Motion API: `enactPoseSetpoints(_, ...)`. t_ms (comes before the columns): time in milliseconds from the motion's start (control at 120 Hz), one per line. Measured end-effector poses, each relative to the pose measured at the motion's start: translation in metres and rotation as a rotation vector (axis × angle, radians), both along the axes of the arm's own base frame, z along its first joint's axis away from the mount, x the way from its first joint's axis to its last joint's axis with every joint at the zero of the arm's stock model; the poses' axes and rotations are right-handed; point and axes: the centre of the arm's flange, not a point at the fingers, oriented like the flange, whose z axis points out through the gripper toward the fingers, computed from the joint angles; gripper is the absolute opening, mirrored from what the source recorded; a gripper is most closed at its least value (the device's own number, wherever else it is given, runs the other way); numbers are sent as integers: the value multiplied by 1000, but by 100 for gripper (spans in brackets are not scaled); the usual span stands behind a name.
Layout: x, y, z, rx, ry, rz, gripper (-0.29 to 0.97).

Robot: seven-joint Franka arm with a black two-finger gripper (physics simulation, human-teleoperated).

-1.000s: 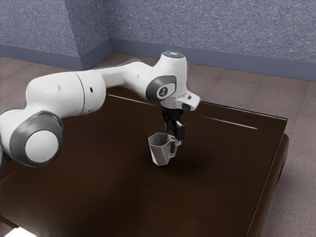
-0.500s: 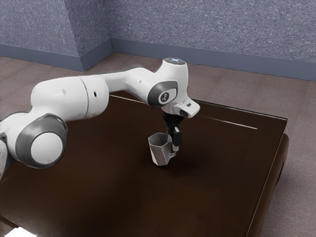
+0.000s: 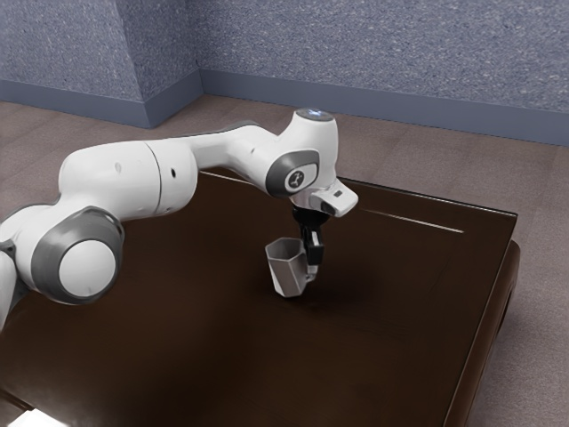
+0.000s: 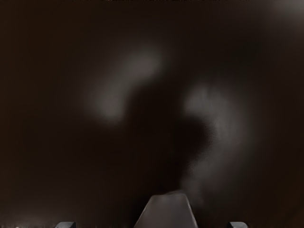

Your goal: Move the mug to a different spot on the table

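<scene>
The gripper [image 3: 312, 258] hangs straight down over the handle side of the mug [image 3: 286, 269], its black tip level with the mug's upper wall. In the wrist view, 2 pale fingertips [image 4: 65, 224] sit wide apart. A grey wedge of the mug lies between them and touches neither, so the claw is spread wide and grips nothing.

The mug is pale grey with flat, faceted walls that narrow toward the base. It stands with its long axis tipped slightly to the exterior view's left and its mouth facing up. Its handle points to the exterior view's right, under the claw. Its base appears to rest on the table [image 3: 404, 302], about midway across the dark brown top and well in from every edge.

Above the claw, the white hand and its small camera block sit under a rounded wrist joint [image 3: 298, 169] with a grey cap. From there the arm [image 3: 133, 182] runs back toward the exterior view's left as 1 long, nearly level white link. It ends at a big grey-capped elbow [image 3: 76, 262] low at the exterior view's left edge.

In the wrist view the tabletop under the hand is dark, with 2 soft pale patches of reflected light. Around the table are a brownish floor [image 3: 533, 178] and a blue-grey speckled wall [image 3: 400, 44] with a darker baseboard.
</scene>
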Motion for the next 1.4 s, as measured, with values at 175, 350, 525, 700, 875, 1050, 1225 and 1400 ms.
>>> enactPoseSetpoints(175, 2, 3, 0, 14, -14, 2, 24)
enactPoseSetpoints(350, 2, 8, 16, 69, -46, 9, 16)
enactPoseSetpoints(525, -11, 16, 75, 128, -81, 34, 3)
enactPoseSetpoints(700, -25, 57, 72, 181, 48, 156, -3)
enactPoseSetpoints(875, -50, 117, 44, 197, 314, 354, -5)
enactPoseSetpoints(1050, -65, 150, 19, 220, 487, 485, -6)
enactPoseSetpoints(1225, -63, 168, 17, 235, 536, 569, -6)
enactPoseSetpoints(1400, -57, 177, 16, 248, 545, 627, -6)
